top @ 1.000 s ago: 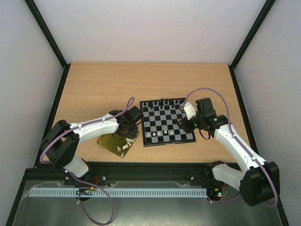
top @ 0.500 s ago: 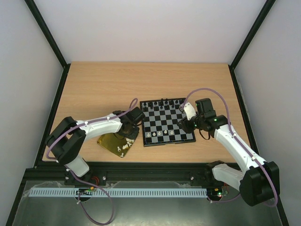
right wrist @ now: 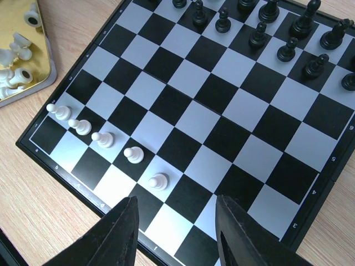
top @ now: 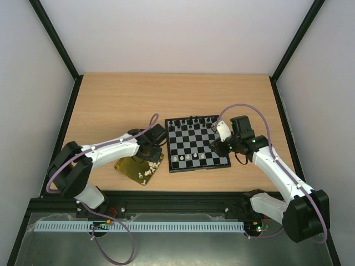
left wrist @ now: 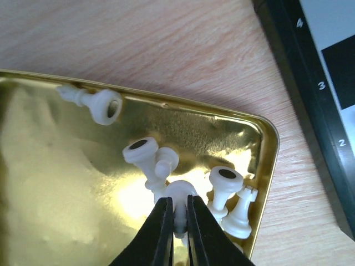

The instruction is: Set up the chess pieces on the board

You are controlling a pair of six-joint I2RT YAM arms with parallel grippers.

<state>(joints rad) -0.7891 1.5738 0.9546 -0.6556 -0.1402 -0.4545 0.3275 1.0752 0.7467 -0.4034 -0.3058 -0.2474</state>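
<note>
The board (top: pixel 197 143) lies mid-table, with black chessmen (right wrist: pixel 260 30) along its far rows and several white pawns (right wrist: pixel 103 138) in its near second row. More white chess pieces (left wrist: pixel 224 188) lie loose in the gold tray (left wrist: pixel 72 183). My left gripper (left wrist: pixel 178 213) is down in the tray's right corner, shut on a white chess piece (left wrist: pixel 180 199) with a round head. In the top view it is over the tray (top: pixel 145 156). My right gripper (right wrist: pixel 175 221) hangs open and empty above the board's near right squares, beside the last pawn (right wrist: pixel 158 180).
The gold tray (top: pixel 138 169) sits just left of the board, near the table's front edge. The board's black rim (left wrist: pixel 302 100) runs close beside the tray's right corner. Bare wood lies behind the board and to its right.
The left arm shifted forward over the tray, then back to about where it was. The right arm has not moved.
</note>
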